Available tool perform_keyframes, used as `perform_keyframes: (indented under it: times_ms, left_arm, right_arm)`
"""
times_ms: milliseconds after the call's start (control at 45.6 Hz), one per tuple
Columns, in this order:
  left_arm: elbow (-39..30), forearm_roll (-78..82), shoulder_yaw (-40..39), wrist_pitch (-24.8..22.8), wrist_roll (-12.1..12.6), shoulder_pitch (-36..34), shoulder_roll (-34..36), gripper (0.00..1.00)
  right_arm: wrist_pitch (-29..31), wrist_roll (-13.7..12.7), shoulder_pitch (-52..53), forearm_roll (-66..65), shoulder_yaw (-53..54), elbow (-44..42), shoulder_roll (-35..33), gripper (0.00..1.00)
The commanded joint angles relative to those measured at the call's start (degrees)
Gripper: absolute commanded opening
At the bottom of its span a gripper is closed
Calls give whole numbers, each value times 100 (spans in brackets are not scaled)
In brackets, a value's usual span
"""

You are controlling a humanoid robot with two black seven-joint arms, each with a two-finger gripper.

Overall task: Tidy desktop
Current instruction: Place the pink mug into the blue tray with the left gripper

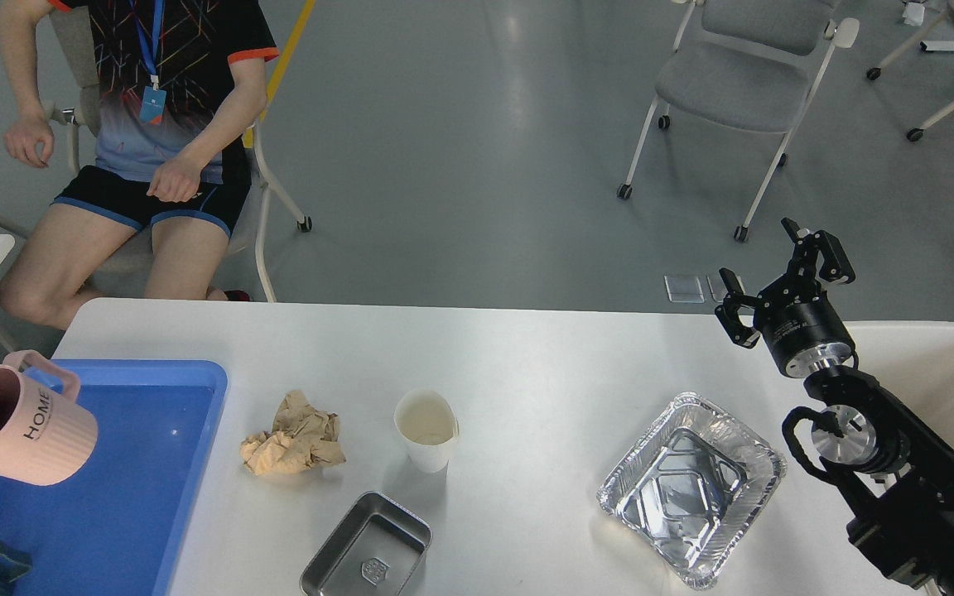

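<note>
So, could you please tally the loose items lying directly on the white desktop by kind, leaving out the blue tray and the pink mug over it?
Metal containers: 2, the foil tray and the steel tin
Paper cups: 1, the white cup
Crumpled paper: 1, the brown wad
Total: 4 on the desktop

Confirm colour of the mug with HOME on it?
Pale pink, ribbed sides, dark lettering: the mug hangs tilted over the blue tray. Head view, the only one, far left.
</note>
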Motion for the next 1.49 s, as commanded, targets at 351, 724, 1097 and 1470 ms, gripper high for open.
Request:
perform_keyframes:
  times_ms: [351,724,1097,1470]
  left_arm:
    - [303,-2,2428,2256,-59,61,-920,2]
    - [585,-11,2640,2925,-67,579,-1667,8]
    - [787,-2,2631,3250,-76,975,-2098,9]
    - [717,-177,2394,3127,-216,940,-1818,81]
  right_arm:
    - [18,9,-47,0,0,-68,53,100]
    - [18,9,-38,0,0,-59,62,100]
    - [18,9,-30,0,0,-94,53,100]
    - [9,9,41,0,-9,-103,70,100]
